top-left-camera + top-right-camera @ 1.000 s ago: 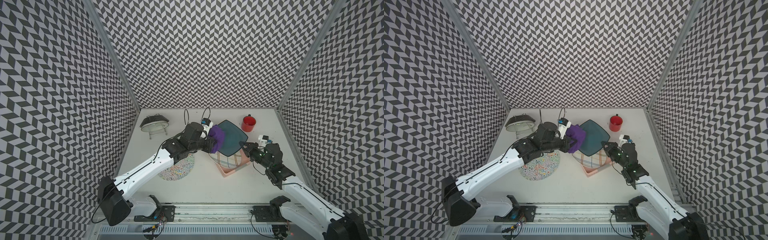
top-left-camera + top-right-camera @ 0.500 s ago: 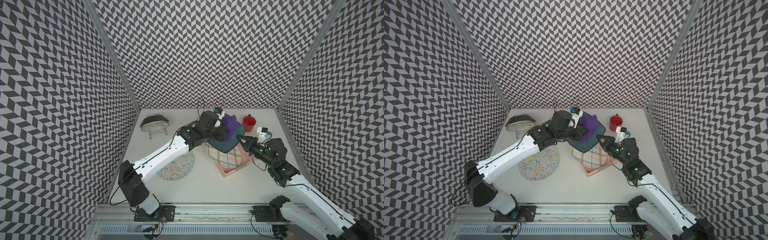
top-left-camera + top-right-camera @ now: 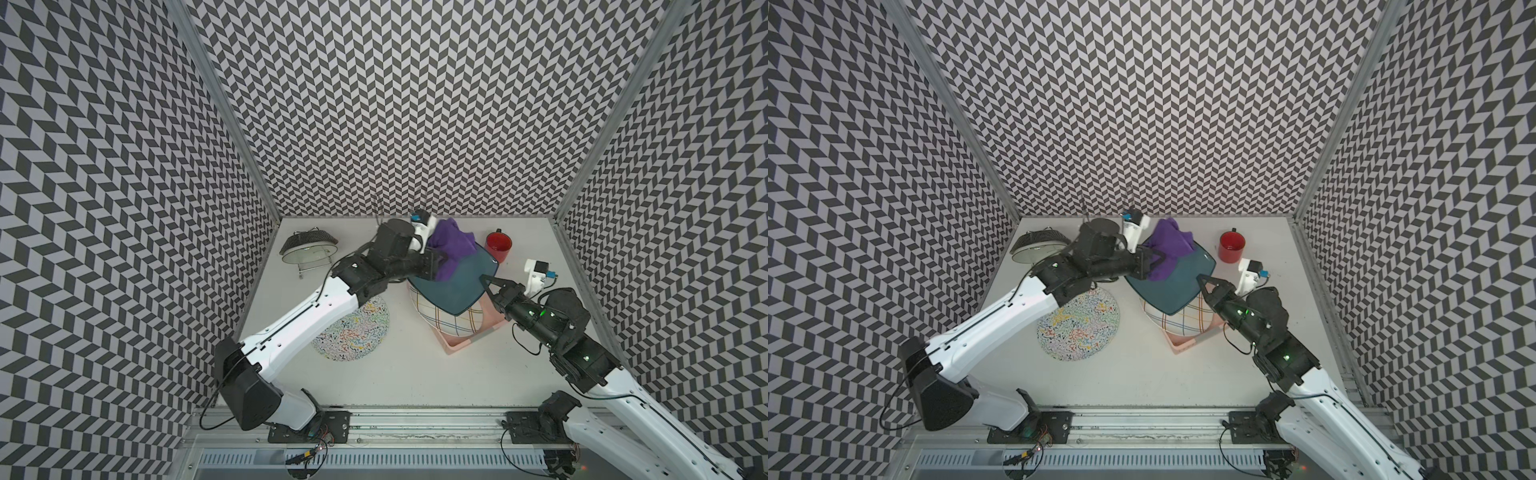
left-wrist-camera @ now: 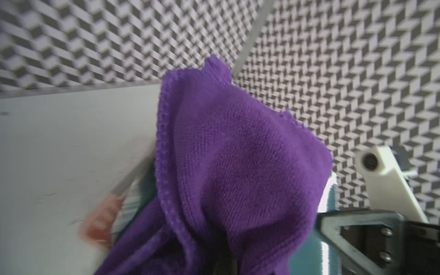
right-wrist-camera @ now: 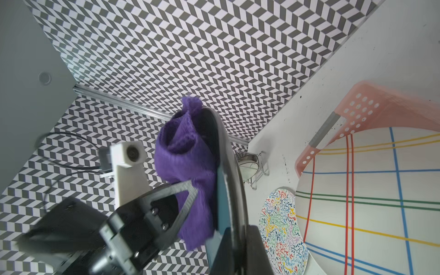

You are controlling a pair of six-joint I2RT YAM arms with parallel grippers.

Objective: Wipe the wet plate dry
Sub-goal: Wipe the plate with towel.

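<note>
In both top views a dark teal plate hangs tilted above a rack. My right gripper is shut on its near right rim. The right wrist view has the plate edge-on between that gripper's jaws. A purple cloth is bunched against the plate's far upper face. My left gripper is shut on the cloth. In the left wrist view the cloth covers the jaws, with a teal strip of plate beside it.
Under the held plate a white plaid plate leans in a pink rack. A squiggle-patterned plate lies flat at centre left. A red mug stands at the back right. A wire stand with a bowl is at the back left.
The left gripper has swept the cloth from the plate's left side across to its far upper part. The right gripper has lifted the plate a little higher.
</note>
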